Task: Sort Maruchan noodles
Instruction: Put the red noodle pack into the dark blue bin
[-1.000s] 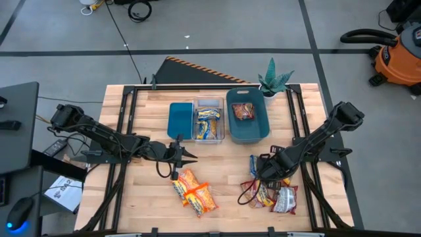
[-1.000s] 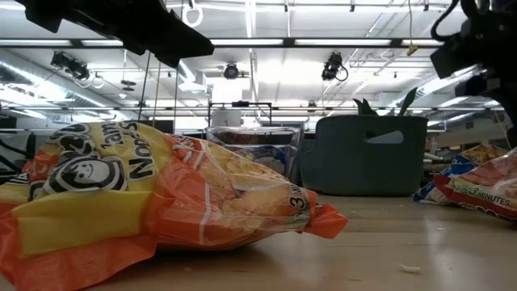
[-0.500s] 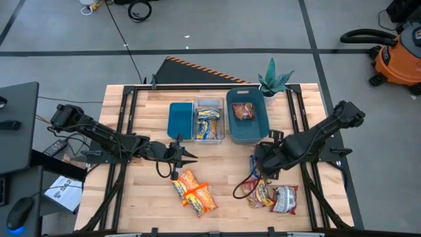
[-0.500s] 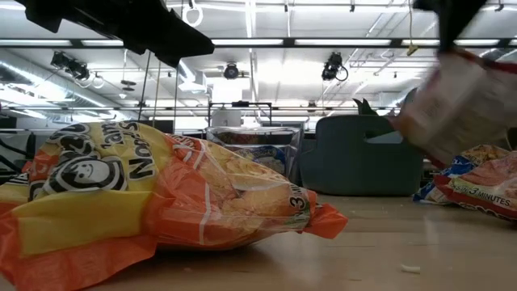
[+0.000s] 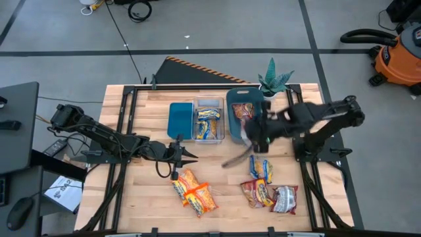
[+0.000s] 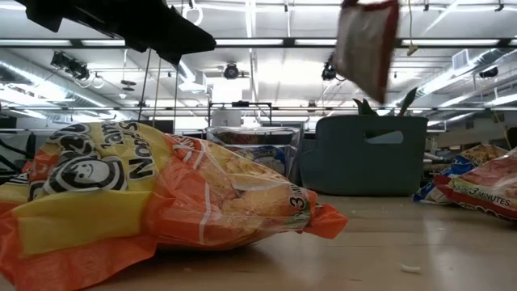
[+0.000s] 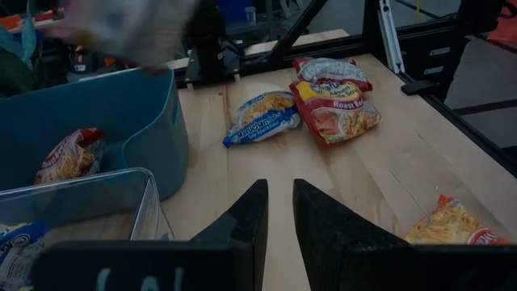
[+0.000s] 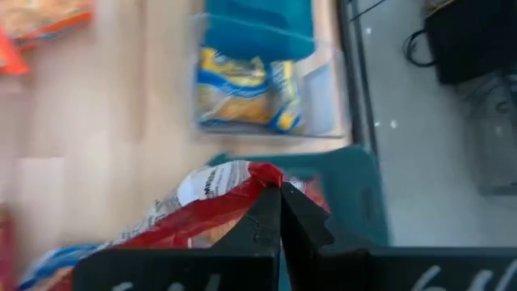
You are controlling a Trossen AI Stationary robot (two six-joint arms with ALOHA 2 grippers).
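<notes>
My right gripper (image 5: 255, 130) is shut on a red-brown and white noodle packet (image 5: 245, 135) in the air over the near rim of the teal bin (image 5: 262, 131). That bin holds another red-brown packet (image 5: 243, 110). The clear bin (image 5: 220, 122) holds yellow-and-blue packets (image 5: 208, 122). Orange-yellow packets (image 5: 195, 191) lie flat near the table's near edge. A yellow-and-blue packet (image 5: 261, 168), a red-brown one (image 5: 258, 193) and a silvery one (image 5: 286, 199) lie near right. My left gripper (image 5: 191, 157) hovers open at mid-table, touching nothing. My right gripper pinches the packet's red end seam (image 8: 252, 187) between its two shut fingers (image 8: 266, 218). The packet is lifted clear of the table and hangs tilted below the hold, seen high in the low view as the hanging packet (image 6: 367, 44).
A flat teal lid or tray (image 5: 179, 120) lies left of the clear bin. A potted plant (image 5: 275, 79) stands at the far right corner. Bare wood (image 5: 151, 191) shows at near left and between the two packet groups.
My right gripper has risen from the near-right pile with the red-brown packet and swung toward the far edge and leftward, up to the teal bin. The packet went from lying on the table to hanging clear in the air. The left arm kept still.
</notes>
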